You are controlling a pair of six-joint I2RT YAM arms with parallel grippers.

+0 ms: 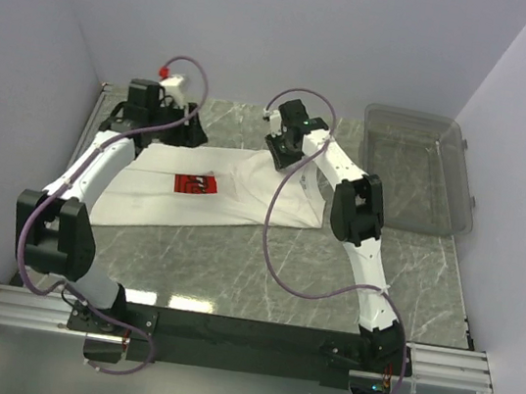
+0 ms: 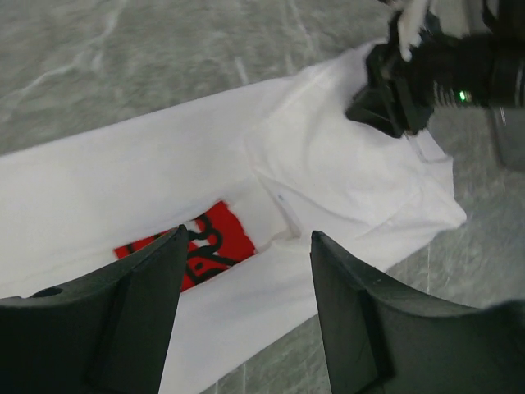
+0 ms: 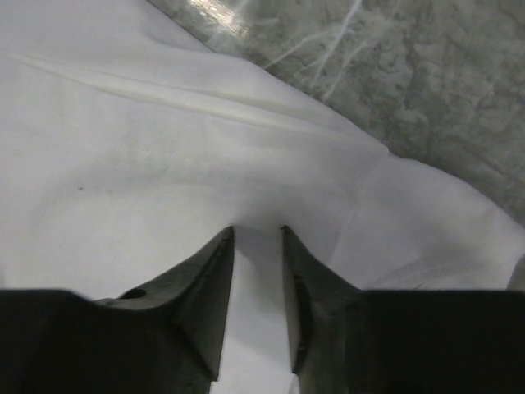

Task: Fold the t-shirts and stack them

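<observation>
Reaching out over the far left part of the table (image 1: pixel 232 272), the left arm (image 1: pixel 100 163) held the left gripper (image 2: pixel 246 238) up above the cloth. Its two black fingers were spread wide apart, and nothing was between them. They did not touch the cloth.

Under it and to its right lay the white t-shirt (image 1: pixel 246 180). It was on the grey stone table top, across the middle of the far half, stretched long from left to right. The red print (image 1: pixel 195 185) with black lines faced up, a bit left of the middle of the shirt. Just right of the print, a flap of white cloth was folded over the shirt, and it hid one edge of the red square.

Further right, the right gripper (image 3: pixel 257 231) was down at the far edge of the shirt. Its fingers were close together, with only a thin gap. White cloth sat in that gap, and small creases ran toward the tips, but it was not pinched. The right arm (image 1: pixel 355 211) bent over the right end of the shirt.

At the far right stood the clear grey bin (image 1: pixel 416 114), near the shirt but not touching it.
</observation>
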